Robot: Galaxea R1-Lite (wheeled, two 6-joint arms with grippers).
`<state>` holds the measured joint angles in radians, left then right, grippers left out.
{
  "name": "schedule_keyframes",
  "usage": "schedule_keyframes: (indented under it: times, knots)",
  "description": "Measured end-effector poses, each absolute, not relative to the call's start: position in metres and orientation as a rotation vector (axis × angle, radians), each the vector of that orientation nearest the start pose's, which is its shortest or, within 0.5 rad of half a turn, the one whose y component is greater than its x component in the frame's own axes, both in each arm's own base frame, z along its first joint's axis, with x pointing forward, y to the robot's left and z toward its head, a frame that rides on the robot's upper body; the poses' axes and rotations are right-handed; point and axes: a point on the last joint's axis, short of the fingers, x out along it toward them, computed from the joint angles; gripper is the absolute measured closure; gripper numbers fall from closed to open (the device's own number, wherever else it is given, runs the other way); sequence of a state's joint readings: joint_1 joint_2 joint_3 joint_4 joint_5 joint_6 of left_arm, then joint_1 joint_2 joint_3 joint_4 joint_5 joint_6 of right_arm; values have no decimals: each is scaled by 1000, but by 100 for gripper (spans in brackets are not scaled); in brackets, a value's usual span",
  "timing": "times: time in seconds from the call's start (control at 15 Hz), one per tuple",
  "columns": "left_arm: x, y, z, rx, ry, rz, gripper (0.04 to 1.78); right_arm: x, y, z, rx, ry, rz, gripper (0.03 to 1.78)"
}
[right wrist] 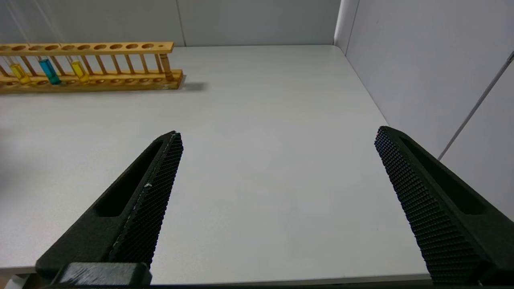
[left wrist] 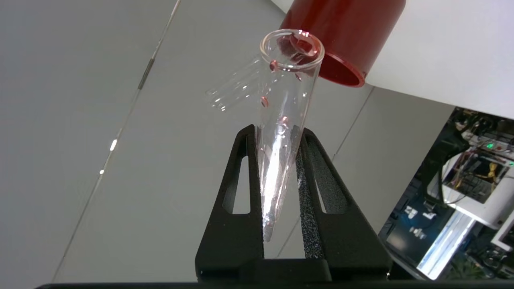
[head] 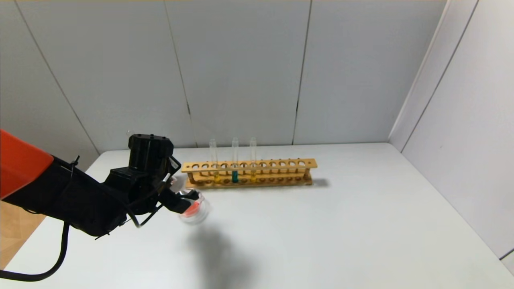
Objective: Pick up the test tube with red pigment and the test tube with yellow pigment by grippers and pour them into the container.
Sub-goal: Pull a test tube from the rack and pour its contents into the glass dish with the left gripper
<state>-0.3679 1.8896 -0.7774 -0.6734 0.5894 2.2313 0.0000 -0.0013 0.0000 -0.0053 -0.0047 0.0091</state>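
My left gripper (head: pixel 185 200) is shut on the test tube with red pigment (left wrist: pixel 287 80), high on the tube near its mouth. The tube is tipped over and holds only red drops on its walls. Its mouth is by the container (head: pixel 196 212), a clear glass dish holding red liquid, at the table's left. In the left wrist view the gripper (left wrist: pixel 277 130) has both fingers against the glass. Two tubes with yellow liquid (head: pixel 217 174) (head: pixel 253 174) stand in the wooden rack (head: pixel 281 164). My right gripper (right wrist: pixel 277 134) is open and empty over the table's right front.
A teal tube (head: pixel 235 176) stands between the yellow ones in the rack, also in the right wrist view (right wrist: pixel 49 71). A dark red cup (left wrist: pixel 341 36) stands on the table close beyond the tube's mouth. Grey walls close the back and right sides.
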Motion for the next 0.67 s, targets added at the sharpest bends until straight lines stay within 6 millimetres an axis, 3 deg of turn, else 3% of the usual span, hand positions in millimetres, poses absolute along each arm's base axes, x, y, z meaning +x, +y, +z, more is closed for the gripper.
schedule_keyframes:
  times: [0.67]
  knots:
    - [309, -108, 131, 2505, 445, -274, 151, -23, 0, 76, 9, -7, -4, 6]
